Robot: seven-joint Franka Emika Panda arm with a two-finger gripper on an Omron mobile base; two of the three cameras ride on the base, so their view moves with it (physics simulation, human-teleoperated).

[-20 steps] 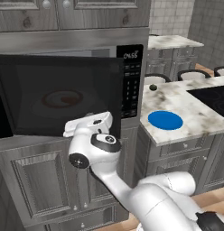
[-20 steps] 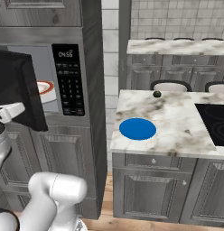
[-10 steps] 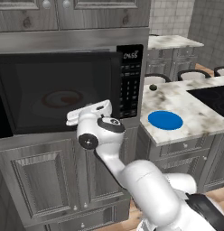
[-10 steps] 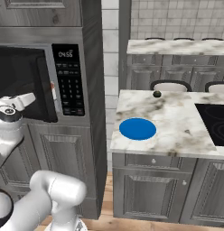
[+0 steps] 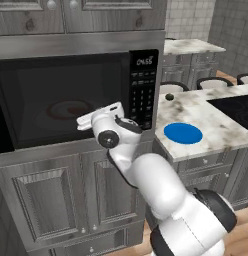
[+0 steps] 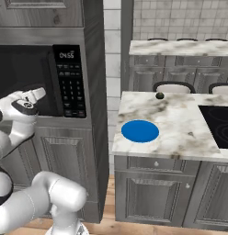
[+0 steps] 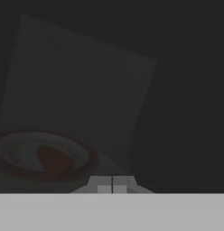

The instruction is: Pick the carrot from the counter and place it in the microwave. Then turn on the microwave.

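Observation:
Behind the dark glass door of the microwave [image 5: 71, 95], the carrot [image 7: 53, 159] shows as a dim orange piece on the round turntable plate [image 7: 23, 151]. It also glows faintly through the glass as the carrot [image 5: 71, 109] in the left base view. My gripper [image 7: 112, 186] is shut with nothing in it, its tips right up against the door glass. The white hand [image 5: 100, 116] sits low at the door's right half, left of the keypad panel [image 5: 144, 95]. The door looks closed or nearly so.
To the right lies the marble counter [image 6: 180, 114] with a round blue plate [image 6: 140, 131] and a small dark ball [image 6: 159, 95]. A black cooktop [image 6: 219, 124] is at its right end. Grey cabinets [image 5: 46, 200] stand below the microwave.
The microwave door has swung from open to closed or nearly closed. My hand has moved with it, toward the oven front and rightward toward the keypad.

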